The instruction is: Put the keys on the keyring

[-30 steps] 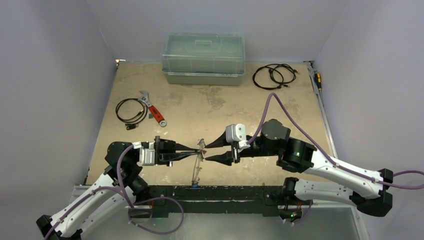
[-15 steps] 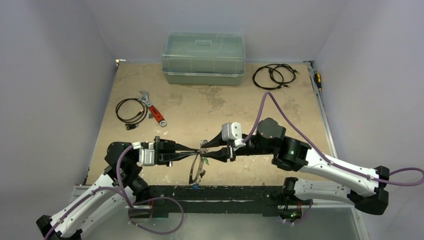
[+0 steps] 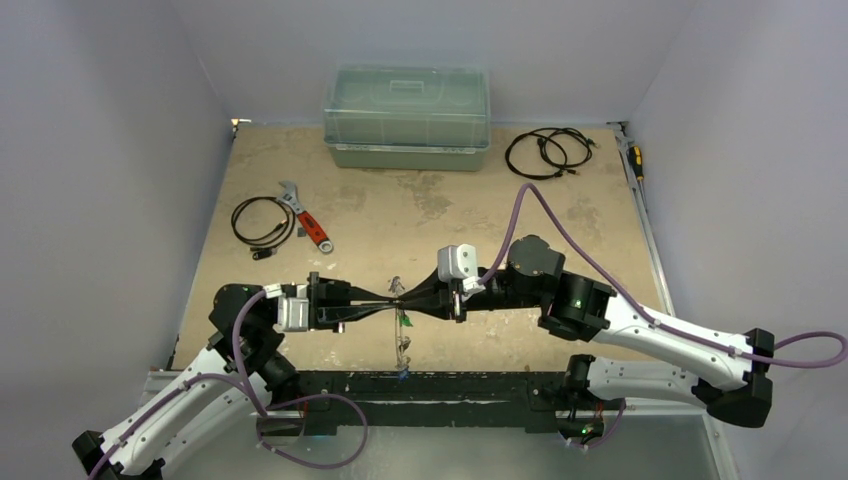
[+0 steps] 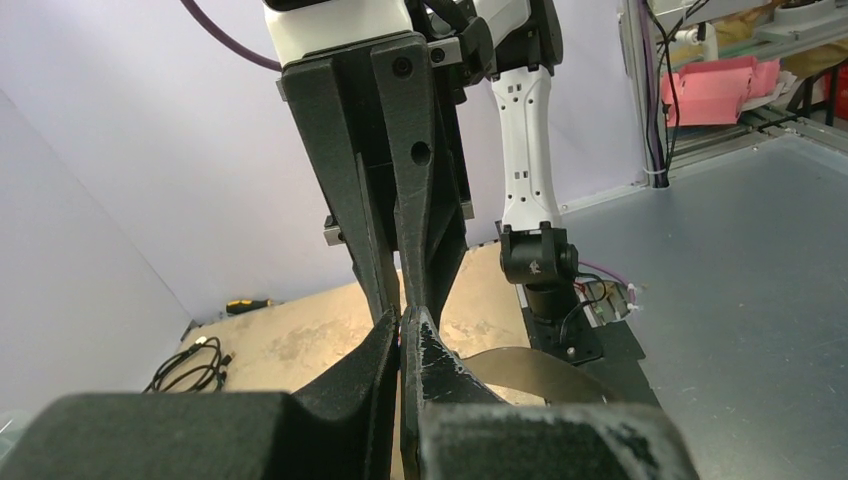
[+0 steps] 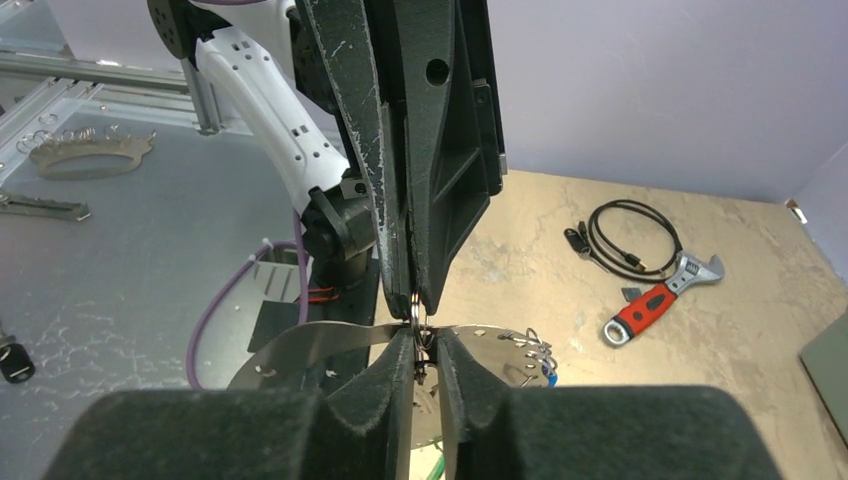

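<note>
The keyring (image 3: 402,346), a flat silver crescent, hangs edge-on between my two grippers above the table's near edge. Keys with a green tag (image 3: 408,322) and a blue tag (image 3: 400,372) hang on it. My left gripper (image 3: 391,299) is shut on the keyring's top, beside a small split ring (image 5: 415,306). My right gripper (image 3: 409,300) faces it tip to tip, jaws closed around a key's small ring (image 5: 424,352). The crescent shows in the right wrist view (image 5: 320,345) and in the left wrist view (image 4: 520,368). The left fingers (image 4: 440,365) are pressed together.
A green box with a clear lid (image 3: 406,118) stands at the back. Black coiled cables lie at the back right (image 3: 547,152) and at the left (image 3: 262,222). A red-handled wrench (image 3: 308,226) lies at the left. The black base rail (image 3: 430,385) runs just below the keyring.
My right gripper, open a second ago, moved left and closed at the left gripper's tips. The keyring swung from slanted to hanging straight down. The left arm stayed put.
</note>
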`<state>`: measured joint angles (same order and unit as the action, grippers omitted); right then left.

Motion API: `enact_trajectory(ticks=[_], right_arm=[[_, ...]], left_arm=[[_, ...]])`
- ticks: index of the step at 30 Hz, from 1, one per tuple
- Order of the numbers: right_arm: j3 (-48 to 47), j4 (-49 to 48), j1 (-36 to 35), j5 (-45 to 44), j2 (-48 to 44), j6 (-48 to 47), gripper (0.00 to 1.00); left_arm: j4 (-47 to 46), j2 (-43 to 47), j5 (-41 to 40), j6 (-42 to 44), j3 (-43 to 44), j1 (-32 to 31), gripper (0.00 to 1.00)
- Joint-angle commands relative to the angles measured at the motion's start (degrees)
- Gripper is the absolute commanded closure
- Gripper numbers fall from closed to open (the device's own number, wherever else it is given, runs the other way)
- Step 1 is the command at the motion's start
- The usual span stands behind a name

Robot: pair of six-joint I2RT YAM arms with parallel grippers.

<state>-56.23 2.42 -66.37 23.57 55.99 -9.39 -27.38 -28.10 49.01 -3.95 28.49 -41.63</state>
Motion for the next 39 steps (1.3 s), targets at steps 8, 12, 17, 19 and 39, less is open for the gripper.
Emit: enact_trajectory(ticks=[8, 12, 17, 19, 39], right_arm=[[-1.93, -2.23, -0.25, 0.65, 0.84, 0.16, 1.0], [-4.28, 1.8, -0.25, -1.14, 1.0, -1.24, 1.0], [-10.64, 12.89, -0.25, -4.07, 2.52, -4.84, 1.0], [-13.11, 18.1, -0.25, -5.29, 3.28, -6.52, 1.0], [-27.06, 48.35, -0.34, -19.51, 17.52, -6.62, 1.0]], left_arm=[[0.36, 0.89, -1.85, 1.81, 1.08, 0.32, 1.0], [4.52, 1.26, -2.77, 5.06, 2.27, 0.31, 1.0], [10.69, 2.31, -4.78, 8.9, 3.93, 0.29, 0.57], [13.81, 3.1, -6.03, 10.99, 4.63, 0.24, 0.54], [21.08, 1.02, -20.27, 14.89, 4.8, 0.27, 0.46]])
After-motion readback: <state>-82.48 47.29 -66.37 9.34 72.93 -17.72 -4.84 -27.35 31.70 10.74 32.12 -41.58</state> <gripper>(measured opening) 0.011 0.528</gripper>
